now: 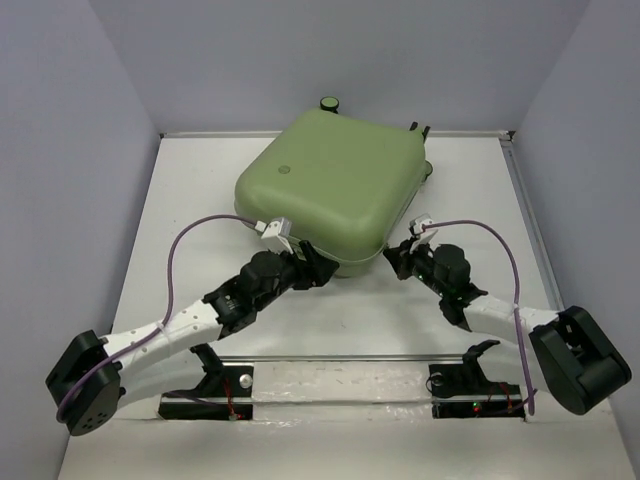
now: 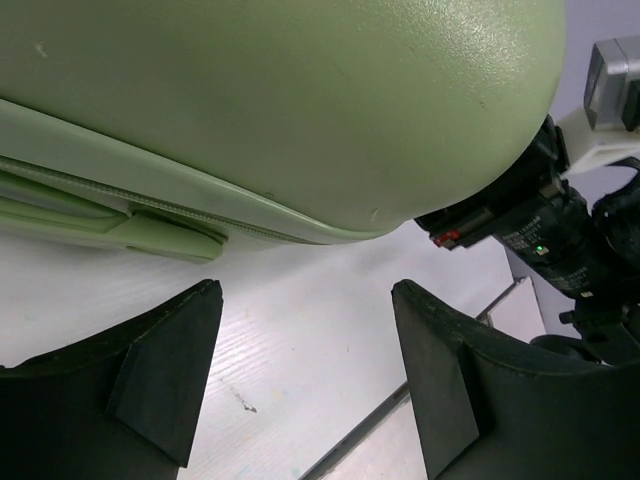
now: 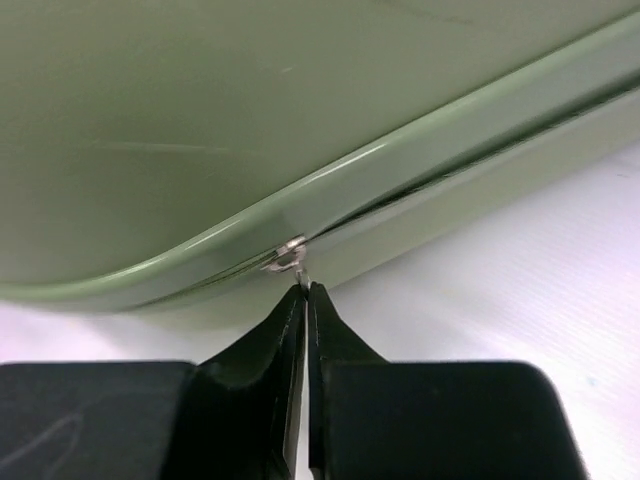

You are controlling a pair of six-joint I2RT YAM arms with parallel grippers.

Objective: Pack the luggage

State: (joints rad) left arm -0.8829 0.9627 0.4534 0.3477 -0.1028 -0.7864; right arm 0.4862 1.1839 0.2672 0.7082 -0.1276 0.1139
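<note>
The luggage point(image 1: 335, 190), a light olive-green hard-shell suitcase, lies flat and closed on the white table at the back middle. My right gripper point(image 1: 403, 256) is at its near right corner, shut on the metal zipper pull point(image 3: 290, 256) that sits on the seam between the two shells point(image 3: 300, 120). My left gripper point(image 1: 322, 268) is open and empty, right in front of the suitcase's near edge; its black fingers point(image 2: 170, 370) stand wide apart over bare table below the shell point(image 2: 280, 100).
The right arm's wrist and camera point(image 2: 560, 230) show close beside the left gripper. Grey walls enclose the table point(image 1: 200, 200) on three sides. A metal strip point(image 1: 350, 357) runs across near the arm bases.
</note>
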